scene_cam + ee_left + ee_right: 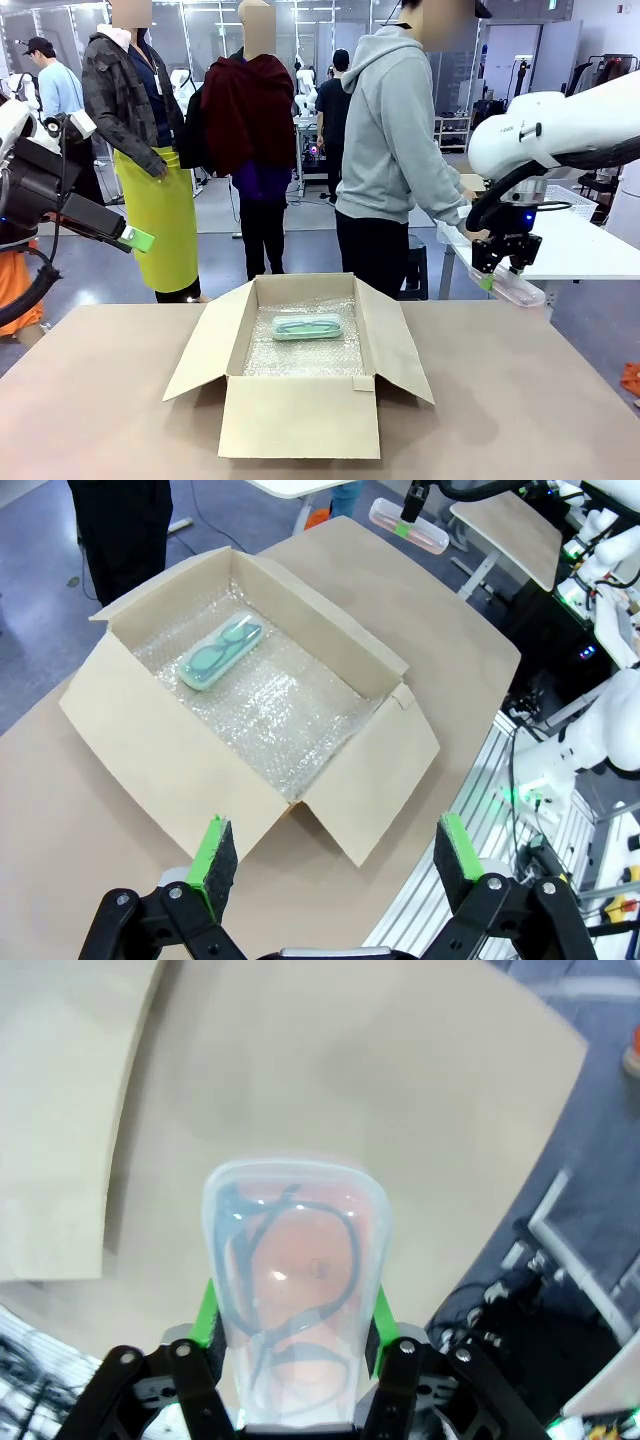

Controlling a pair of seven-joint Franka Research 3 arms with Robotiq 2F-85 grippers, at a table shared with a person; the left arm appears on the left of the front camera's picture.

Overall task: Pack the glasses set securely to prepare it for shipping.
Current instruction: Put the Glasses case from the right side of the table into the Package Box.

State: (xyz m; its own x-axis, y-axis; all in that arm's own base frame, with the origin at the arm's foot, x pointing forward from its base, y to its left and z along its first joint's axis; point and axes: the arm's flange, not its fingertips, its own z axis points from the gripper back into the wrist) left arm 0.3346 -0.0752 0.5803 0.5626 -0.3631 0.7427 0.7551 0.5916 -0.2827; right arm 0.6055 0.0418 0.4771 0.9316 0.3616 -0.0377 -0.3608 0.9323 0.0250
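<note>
Slippage is my main worry. My right fingers (378, 1322) are clamped on the pink case (295, 1280) near one end only, and most of its smooth, rounded shell sticks out past the pads. A quick swing or tilt could let it pivot or slide free.

In the front view the pink case (517, 290) hangs at the right of the frame, off to the side of the open box (300, 415) and above the far edge of the tabletop (520, 400), so a drop here may miss the tabletop altogether.

On the way in, the case's long free end could snag the raised right flap (395, 335). The mint case (308, 326) lies on the bubble wrap (300, 358) toward the back of the box, so a careless descent could land pink on mint, not beside it.

My left fingers (213, 855) stand apart, empty, at the bottom of their own view.
</note>
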